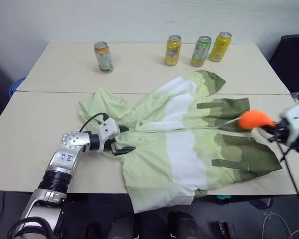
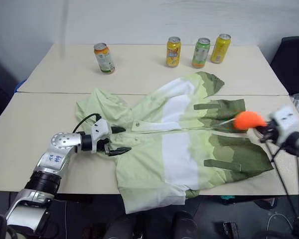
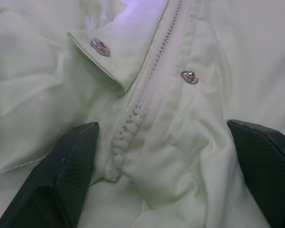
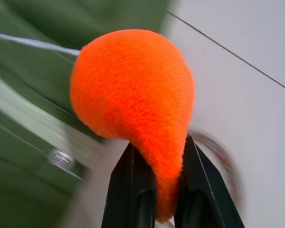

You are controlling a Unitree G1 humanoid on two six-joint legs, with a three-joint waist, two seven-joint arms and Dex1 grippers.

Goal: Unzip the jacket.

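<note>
The jacket [image 1: 184, 149] lies flat across the table's front half in light green, white and olive bands, its hood toward my left. My left gripper [image 1: 127, 138] rests at the collar, open, with a finger [image 3: 61, 175] on either side of the white zipper's [image 3: 147, 95] end. Snap studs show beside the zipper. At the jacket's hem end by the table's right edge, my right gripper [image 1: 271, 130] is shut on an orange fluffy ball [image 4: 133, 90]. A thin cord [image 4: 33, 42] runs from the ball back toward the jacket's hem.
Several drink cans stand along the back of the table: one at the left [image 1: 103, 57] and three together at the right [image 1: 201, 51]. A seam [image 1: 55, 91] joins the two tabletops. A black chair [image 1: 294, 59] stands past the right edge.
</note>
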